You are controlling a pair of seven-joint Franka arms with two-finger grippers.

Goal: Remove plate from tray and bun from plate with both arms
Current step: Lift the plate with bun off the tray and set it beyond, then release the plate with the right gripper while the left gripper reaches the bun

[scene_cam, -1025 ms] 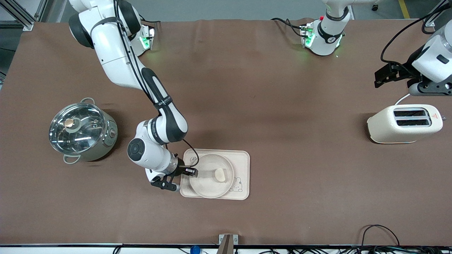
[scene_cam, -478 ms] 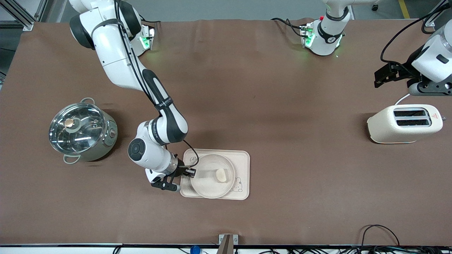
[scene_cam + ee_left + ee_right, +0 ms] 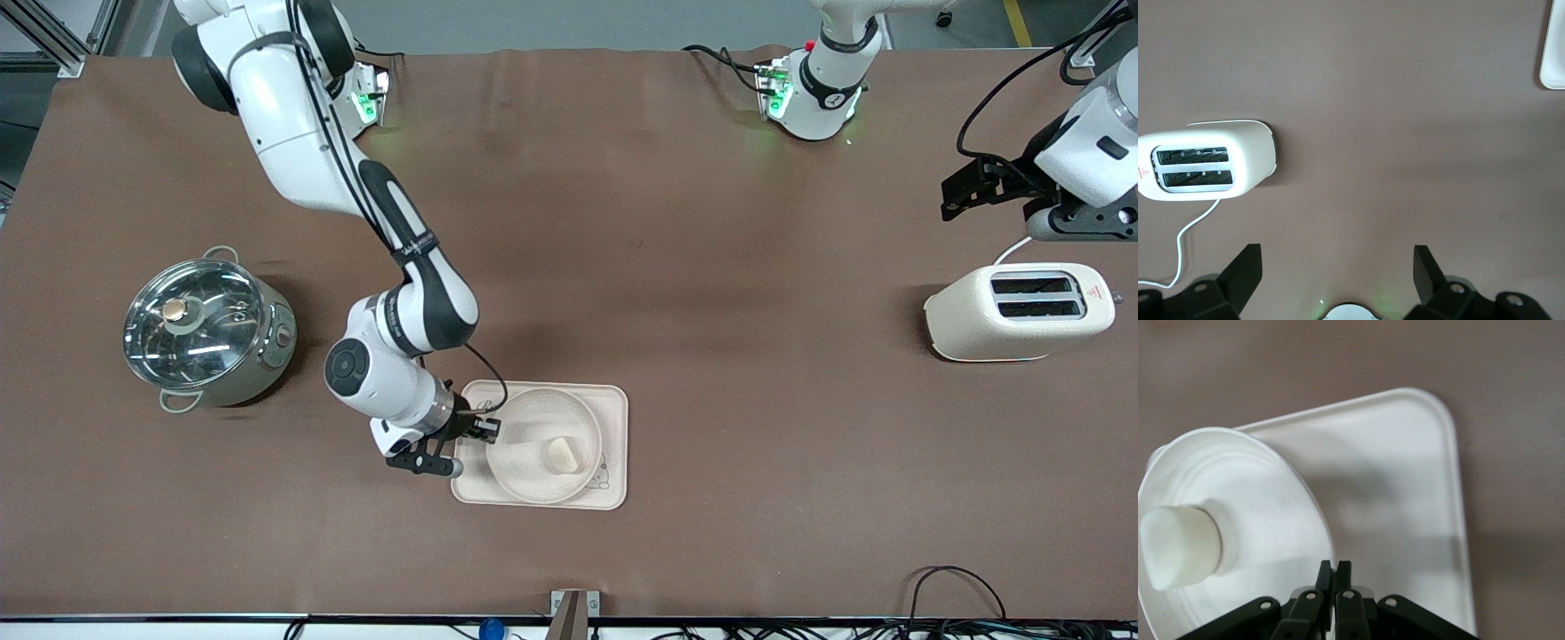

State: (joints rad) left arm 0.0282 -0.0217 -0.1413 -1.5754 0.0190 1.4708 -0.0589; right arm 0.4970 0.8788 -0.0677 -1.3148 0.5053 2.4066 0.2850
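The right gripper [image 3: 487, 432] pinched the rim of the stiff, light plate [image 3: 533, 462], tilted over the tray [image 3: 613, 444] with the loose bun [image 3: 560, 453] liable to slide, while the left gripper [image 3: 1338, 267] waited with jaws open above the toaster [image 3: 1018, 311].

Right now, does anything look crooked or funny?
Yes: the plate is tipped up off the tray, pinched at its rim by the right gripper. The bun sits near its lower edge.

I see the round cream plate [image 3: 533, 444], tilted and lifted off the beige tray [image 3: 613, 444] at its 9 o'clock rim. The pale bun [image 3: 560, 454] sits on the plate toward 4 o'clock.
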